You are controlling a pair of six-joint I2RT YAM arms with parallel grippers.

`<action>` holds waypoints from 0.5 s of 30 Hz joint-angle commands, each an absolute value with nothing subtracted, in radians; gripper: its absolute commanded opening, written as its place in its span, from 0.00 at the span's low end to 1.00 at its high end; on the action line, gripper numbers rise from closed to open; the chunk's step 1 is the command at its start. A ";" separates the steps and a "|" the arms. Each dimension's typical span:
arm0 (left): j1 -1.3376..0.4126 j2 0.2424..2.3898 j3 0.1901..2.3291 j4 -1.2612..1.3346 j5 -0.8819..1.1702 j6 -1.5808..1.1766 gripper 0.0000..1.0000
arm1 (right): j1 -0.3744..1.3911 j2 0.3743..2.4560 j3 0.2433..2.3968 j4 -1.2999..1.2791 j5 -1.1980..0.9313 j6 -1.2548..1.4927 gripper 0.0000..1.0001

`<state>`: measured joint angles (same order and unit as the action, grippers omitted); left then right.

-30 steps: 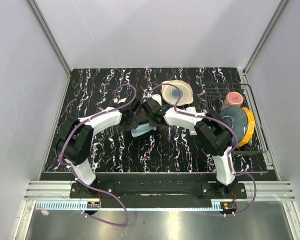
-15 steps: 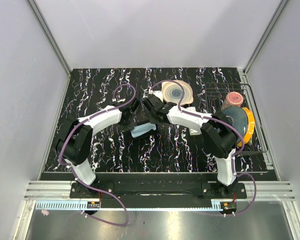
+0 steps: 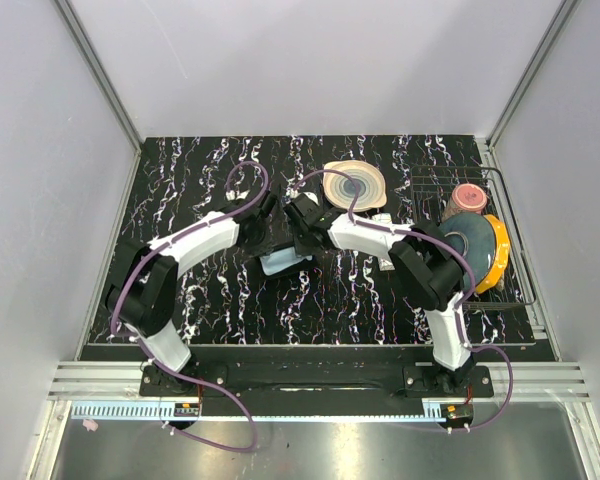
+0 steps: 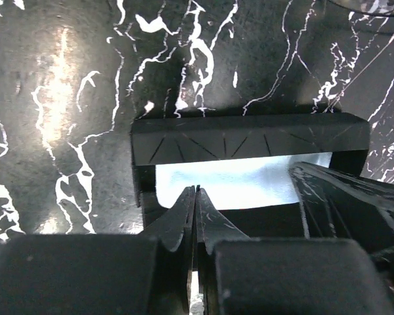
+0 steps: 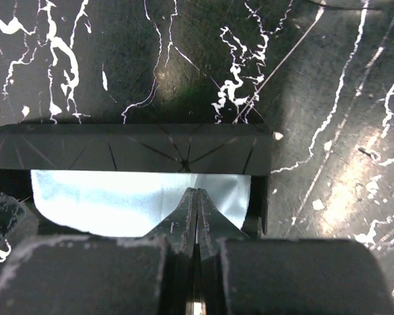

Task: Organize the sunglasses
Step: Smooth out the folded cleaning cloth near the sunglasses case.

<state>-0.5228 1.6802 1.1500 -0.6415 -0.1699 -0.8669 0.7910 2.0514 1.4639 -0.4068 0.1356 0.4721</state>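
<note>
left claw (image 4: 194,197) and right claw (image 5: 196,197) closed tight over black case (image 4: 249,136); hold unclear

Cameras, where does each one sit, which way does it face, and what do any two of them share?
Top external: above and behind the bases, looking down on the table; both arms show whole, meeting over the black case.
Left wrist: on the left arm, looking down past its shut jaws at the case's wall.
Right wrist: on the right arm, likewise past its own shut jaws.
Shared: both wrist views show the case's pale blue interior.
</note>
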 commanded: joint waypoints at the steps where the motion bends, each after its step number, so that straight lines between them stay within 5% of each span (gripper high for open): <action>1: -0.519 1.718 1.132 -0.549 -0.098 -0.856 0.02 | 0.785 2.083 1.512 -0.374 0.091 0.456 0.01; 15: -0.495 1.795 1.111 -0.629 -0.215 -0.848 0.01 | 0.785 2.059 1.494 -0.394 0.133 0.449 0.10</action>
<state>-0.5110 1.7763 1.0977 -0.5774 -0.1234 -0.8619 0.7898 2.0792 1.4685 -0.3935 0.1043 0.4625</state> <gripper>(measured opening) 0.020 0.074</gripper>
